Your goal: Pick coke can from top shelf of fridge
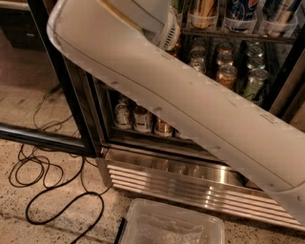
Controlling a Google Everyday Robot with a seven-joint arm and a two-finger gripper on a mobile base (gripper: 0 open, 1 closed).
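In front of the fridge [190, 183], the white arm [190, 105] crossed from lower right to upper left, covering the left part of the top shelf [238, 36]. The gripper lay at the top centre, mostly hidden by the arm, so its grip could not be told. The coke can could not be made out. A gold-brown can [202, 8] and a blue Pepsi can [238, 9] stood on the shelf's visible right part. A clear plastic bin [171, 226] sat before the fridge's ribbed base, with black cables [47, 190] on the floor to the fridge's left.
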